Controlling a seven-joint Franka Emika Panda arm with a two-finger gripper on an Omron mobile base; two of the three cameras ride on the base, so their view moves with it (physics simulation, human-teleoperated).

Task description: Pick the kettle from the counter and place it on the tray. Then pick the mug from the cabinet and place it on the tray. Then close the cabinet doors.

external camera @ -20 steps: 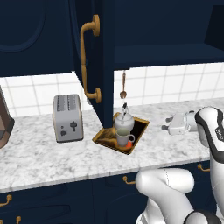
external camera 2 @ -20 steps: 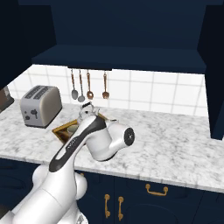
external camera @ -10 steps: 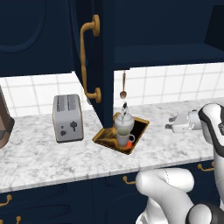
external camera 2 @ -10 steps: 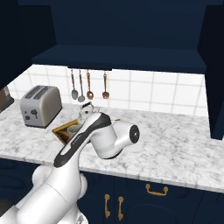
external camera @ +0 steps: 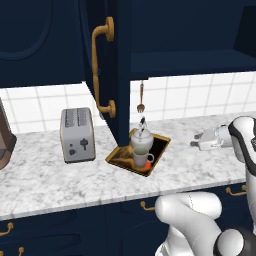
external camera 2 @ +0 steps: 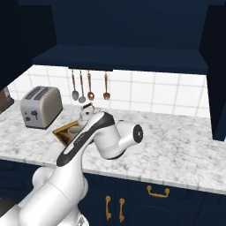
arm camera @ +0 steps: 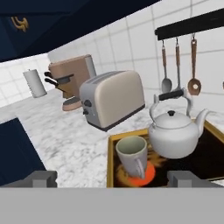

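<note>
On the marbled counter (external camera: 45, 180), the golden-rimmed tray (external camera: 118, 157) lies just right of the silver toaster (external camera: 76, 134), below the hanging utensils (external camera 2: 89, 86) on the tiled wall. The kettle (external camera: 142, 139) stands on the far part of the tray, and the grey mug (external camera: 141, 158) stands upright on its near part, over the orange-red spot (arm camera: 144, 176), with its handle toward the right. The gripper (external camera: 194, 140) hangs above the counter to the right of the tray, fingers spread wide apart and holding nothing. A navy cabinet door (external camera: 102, 70) with a long brass handle (external camera: 100, 72) stands open above the tray's left edge. In the hand view, a coffee machine (arm camera: 70, 78) sits beyond the toaster.
</note>
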